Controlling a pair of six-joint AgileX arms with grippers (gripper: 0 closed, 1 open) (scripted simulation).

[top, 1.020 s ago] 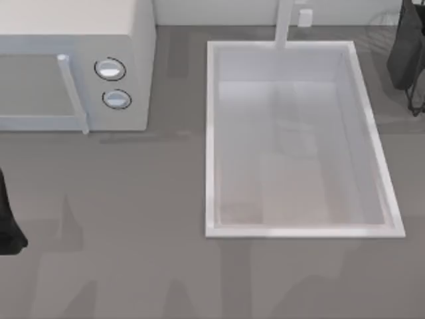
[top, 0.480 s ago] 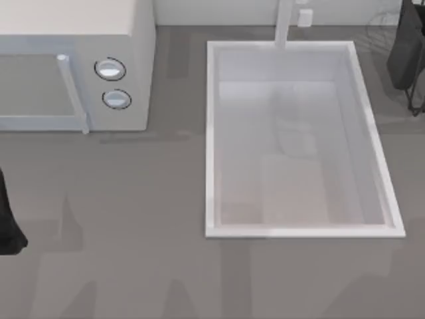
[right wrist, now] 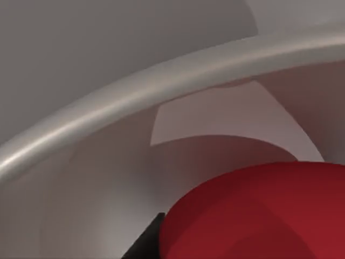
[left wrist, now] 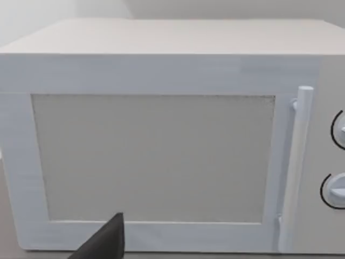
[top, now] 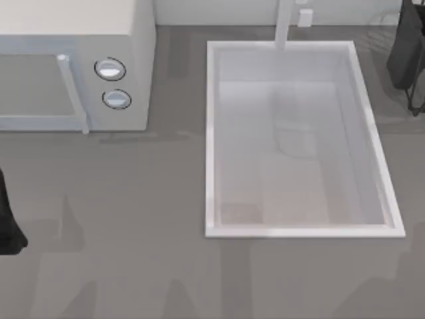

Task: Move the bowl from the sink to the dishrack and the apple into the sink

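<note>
The white sink lies right of the table's middle, its basin holding nothing, with the faucet post at its far rim. In the right wrist view the red apple looms very close, inside a pale curved rim, with a dark part of my right gripper beside it. My right arm is out of the top view, and the dark dishrack stands at the back right corner. The bowl is out of the top view. My left arm is parked at the left edge.
A white microwave with two round knobs stands at the back left. The left wrist view faces its door and handle, with a dark tip of my left gripper low in front. Bare grey tabletop spreads along the front.
</note>
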